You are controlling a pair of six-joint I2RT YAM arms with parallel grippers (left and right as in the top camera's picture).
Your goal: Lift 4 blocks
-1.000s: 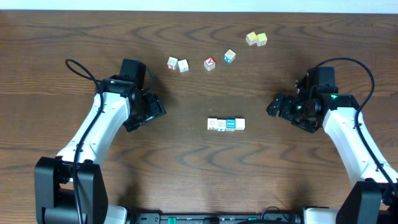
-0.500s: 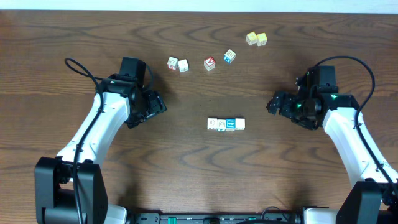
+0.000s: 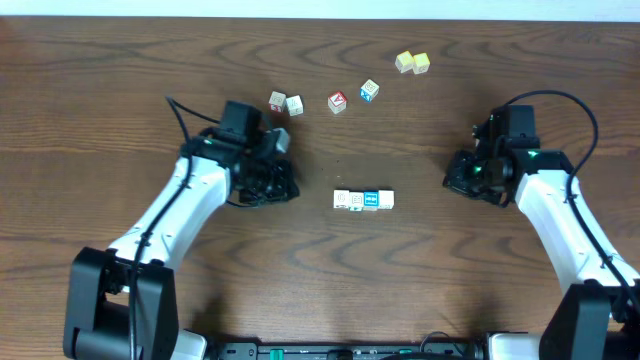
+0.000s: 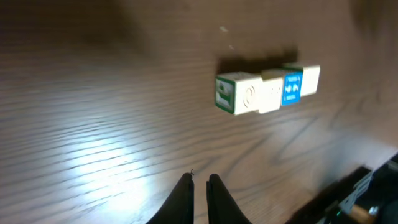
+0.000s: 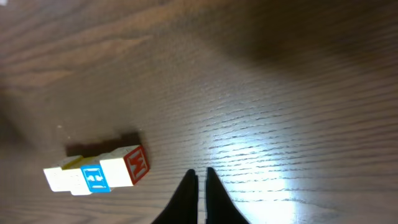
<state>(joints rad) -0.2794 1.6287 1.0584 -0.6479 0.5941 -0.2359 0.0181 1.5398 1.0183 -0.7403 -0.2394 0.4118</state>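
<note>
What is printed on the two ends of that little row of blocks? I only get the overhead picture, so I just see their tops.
Observer: On the row of blocks, the end toward the left arm shows a green-framed face.
Visitor: And the other end?
Observer: The right wrist camera shows a red face with a pale letter there.
Visitor: Are the claws open?
Observer: No. The left claw and the right claw each have their fingers together, holding nothing.

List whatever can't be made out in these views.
- Overhead: prints on the block row are too small to read.
- Overhead: tips of left pincer and right pincer are lost against their dark housings.
- Right wrist: the row's far blocks blur together.
- Both wrist views: loose cubes are outside the frame.
</note>
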